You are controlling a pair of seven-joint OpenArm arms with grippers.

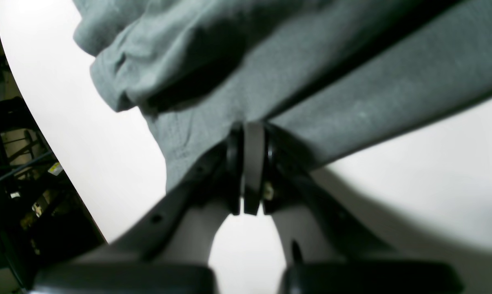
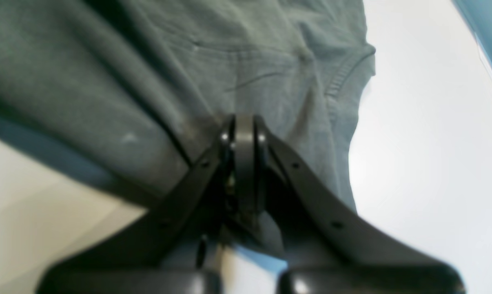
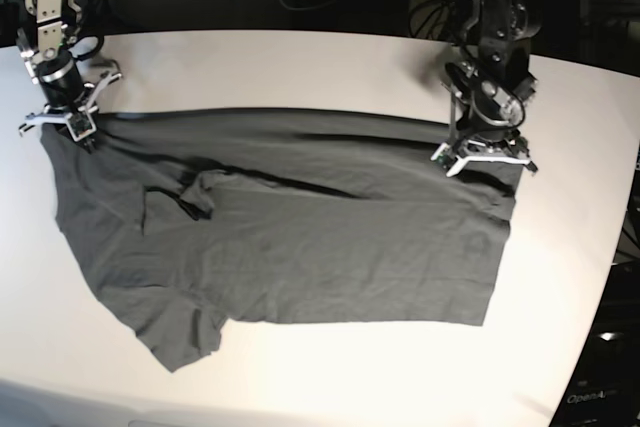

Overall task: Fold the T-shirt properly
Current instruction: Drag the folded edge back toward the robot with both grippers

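From base I see the T-shirt (image 3: 290,247) spread across the desk (image 3: 300,57). Both it and my wrist cameras show the left gripper (image 1: 252,130) and right gripper (image 2: 244,122) with jaws closed on cloth, apparently at its edge.

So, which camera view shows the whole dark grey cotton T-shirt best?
The base view: the dark grey cotton T-shirt lies spread on the white table with its full outline visible. Both wrist views show only blurred cloth close to the shut grippers.
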